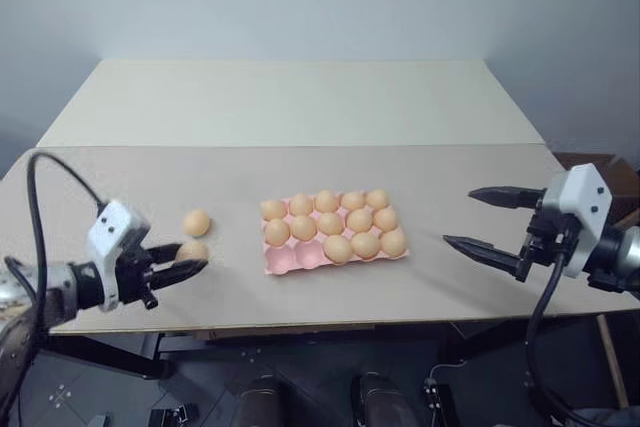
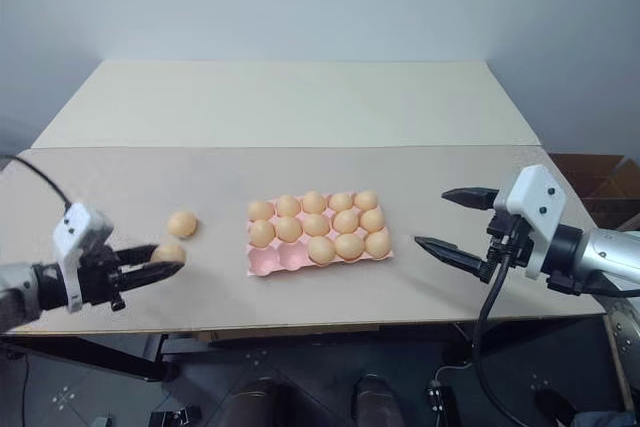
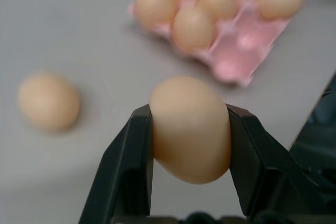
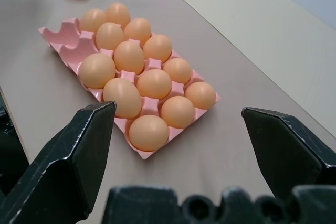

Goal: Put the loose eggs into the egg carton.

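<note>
Left gripper (image 3: 190, 129), jaws closed on one smooth, pale orange-tan egg (image 3: 190, 128). Right gripper (image 1: 492, 220), jaws wide apart and empty, beside the pink egg carton (image 1: 283, 262) at mid-worktop (image 1: 300, 107); two near-left cups vacant. A second loose egg (image 1: 197, 222) lay left of the carton.

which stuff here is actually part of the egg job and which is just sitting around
Part of the job:
- egg held in the left gripper
- loose egg on the table, apart from the carton
- pink egg carton, two near-left cups free
- left gripper, shut on the egg
- right gripper, open, beside the carton

Just there:
- table
- cream board behind
</note>
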Robot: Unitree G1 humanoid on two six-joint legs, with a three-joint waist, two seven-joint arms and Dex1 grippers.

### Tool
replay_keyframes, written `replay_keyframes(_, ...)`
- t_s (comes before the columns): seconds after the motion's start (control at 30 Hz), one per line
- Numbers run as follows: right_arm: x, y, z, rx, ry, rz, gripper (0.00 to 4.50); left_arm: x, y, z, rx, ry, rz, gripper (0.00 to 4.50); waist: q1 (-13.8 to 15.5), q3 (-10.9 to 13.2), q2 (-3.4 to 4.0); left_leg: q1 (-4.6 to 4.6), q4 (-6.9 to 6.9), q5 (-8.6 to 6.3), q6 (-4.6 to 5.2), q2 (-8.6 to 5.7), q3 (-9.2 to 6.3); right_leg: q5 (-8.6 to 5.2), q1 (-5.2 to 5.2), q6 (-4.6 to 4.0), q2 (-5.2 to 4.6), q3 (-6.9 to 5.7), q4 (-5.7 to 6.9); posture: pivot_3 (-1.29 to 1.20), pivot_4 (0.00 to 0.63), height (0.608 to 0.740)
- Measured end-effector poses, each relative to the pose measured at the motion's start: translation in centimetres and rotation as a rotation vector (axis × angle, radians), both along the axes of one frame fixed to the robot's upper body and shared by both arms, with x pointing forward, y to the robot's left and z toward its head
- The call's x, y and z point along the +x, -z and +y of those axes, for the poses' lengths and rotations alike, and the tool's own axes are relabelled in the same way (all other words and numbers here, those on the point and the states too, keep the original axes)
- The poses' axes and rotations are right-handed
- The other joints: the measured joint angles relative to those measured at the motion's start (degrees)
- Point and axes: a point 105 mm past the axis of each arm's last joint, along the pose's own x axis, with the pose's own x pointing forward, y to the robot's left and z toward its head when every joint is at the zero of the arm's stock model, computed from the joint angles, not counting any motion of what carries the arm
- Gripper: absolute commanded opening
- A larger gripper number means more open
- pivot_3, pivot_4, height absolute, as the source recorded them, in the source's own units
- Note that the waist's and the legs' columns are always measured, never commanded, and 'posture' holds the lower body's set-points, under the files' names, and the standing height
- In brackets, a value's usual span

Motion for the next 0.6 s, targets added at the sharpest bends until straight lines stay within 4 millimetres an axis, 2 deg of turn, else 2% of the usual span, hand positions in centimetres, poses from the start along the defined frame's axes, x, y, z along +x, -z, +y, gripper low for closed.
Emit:
replay_keyframes(0.1, 0.2, 0.0, 0.3, 0.019, 0.007, -0.009, 4.5, 1.4, -0.3, -2.5, -0.017, 0.124, -0.047, 1.68, 0.09, -0.01, 0.01, 0.01, 0.04, 0.0, 0.01, -0.04, -0.02, 0.02, 0.08, 0.04, 0.01, 0.0, 0.0, 0.0, 0.15, 0.74)
replay_keyframes(0.23, 0.3, 0.0, 0.4, 0.027, 0.018, -0.022, 4.5, 2.9, 1.0, -6.1, -0.029, 0.26, -0.032, 1.68, -0.06, 0.0, -0.01, -0.08, 0.06, 0.01, 0.01, -0.04, -0.06, 0.42, 0.07, 0.4, 0.05, 0.0, -0.08, 0.0, 0.15, 0.74)
replay_keyframes(0.47, 0.3, 0.1, 0.7, 0.036, 0.024, -0.026, 4.5, 5.5, 3.6, -9.9, 0.015, 0.353, -0.019, 1.68, -0.23, 0.0, -0.02, -0.09, 0.09, 0.01, 0.03, -0.06, -0.13, 0.42, 0.09, 0.46, 0.08, 0.0, -0.11, 0.0, 0.15, 0.74)
replay_keyframes(0.6, 0.3, 0.0, 0.7, 0.037, 0.035, -0.035, 4.5, 5.0, 4.4, -11.6, -0.011, 0.411, 0.0, 2.91, -0.4, 0.0, -0.02, -0.13, 0.09, 0.0, 0.04, -0.05, -0.14, 0.44, 0.07, 0.46, 0.08, 0.0, -0.12, 0.0, 0.15, 0.74)
